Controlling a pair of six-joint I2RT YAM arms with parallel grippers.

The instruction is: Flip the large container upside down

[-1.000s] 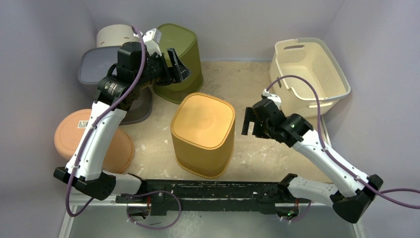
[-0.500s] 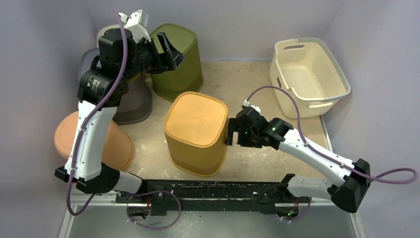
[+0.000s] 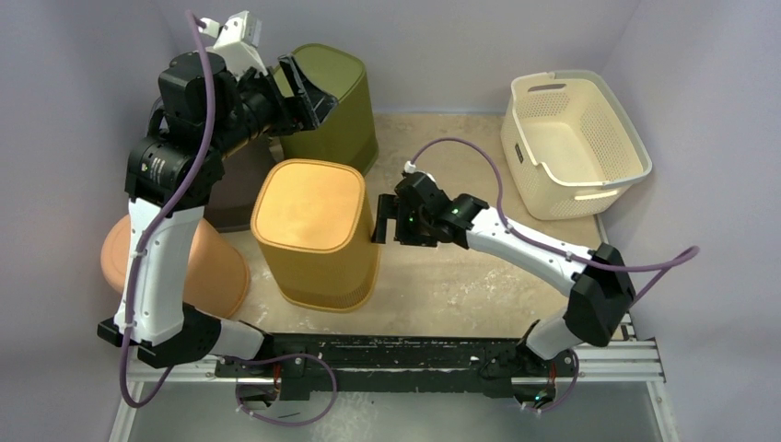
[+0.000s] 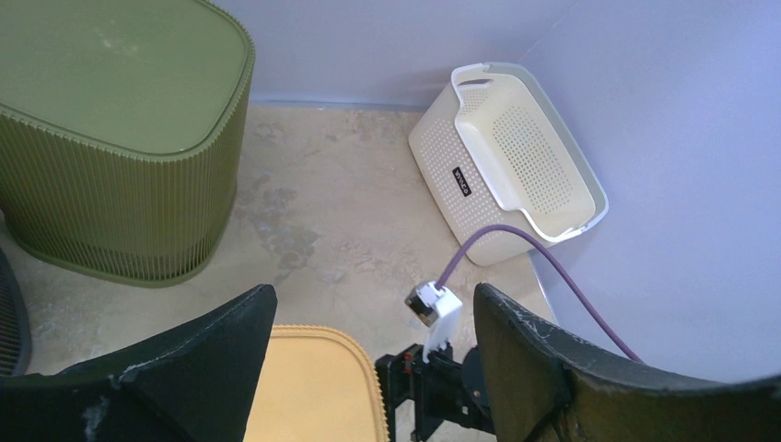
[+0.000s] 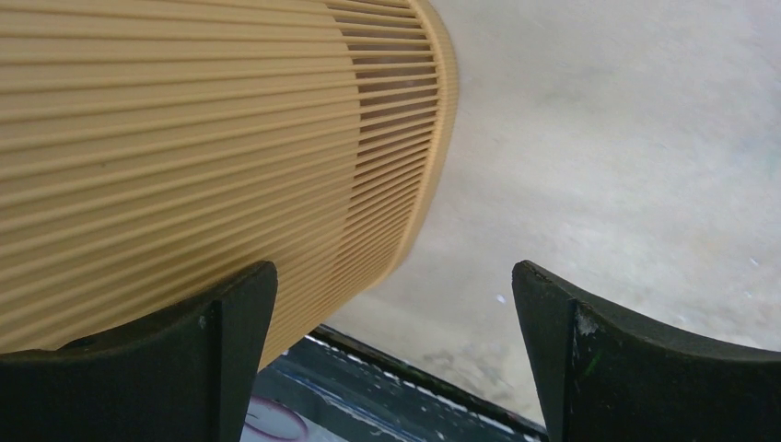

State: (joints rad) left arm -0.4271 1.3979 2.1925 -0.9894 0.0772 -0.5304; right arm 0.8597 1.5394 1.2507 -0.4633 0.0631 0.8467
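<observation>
Yellow ribbed bin (image 3: 308,207) stands in the middle, closed side up; I think it is flipped already.
Top: right gripper (image 3: 379,219) open beside its wall, left gripper (image 3: 308,92) open up high. Left wrist: only its corner. Right wrist: ribs close, nothing held.

My mottled beige tabletop (image 3: 451,276) carries a yellow ribbed container (image 3: 308,216) base up, olive container (image 3: 343,97) behind, cream basket (image 3: 571,138) far right, orange tub (image 3: 221,276) left.

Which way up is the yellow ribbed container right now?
Upside down: the yellow container shows a closed flat base on top, with its flared rim down at the table.
</observation>
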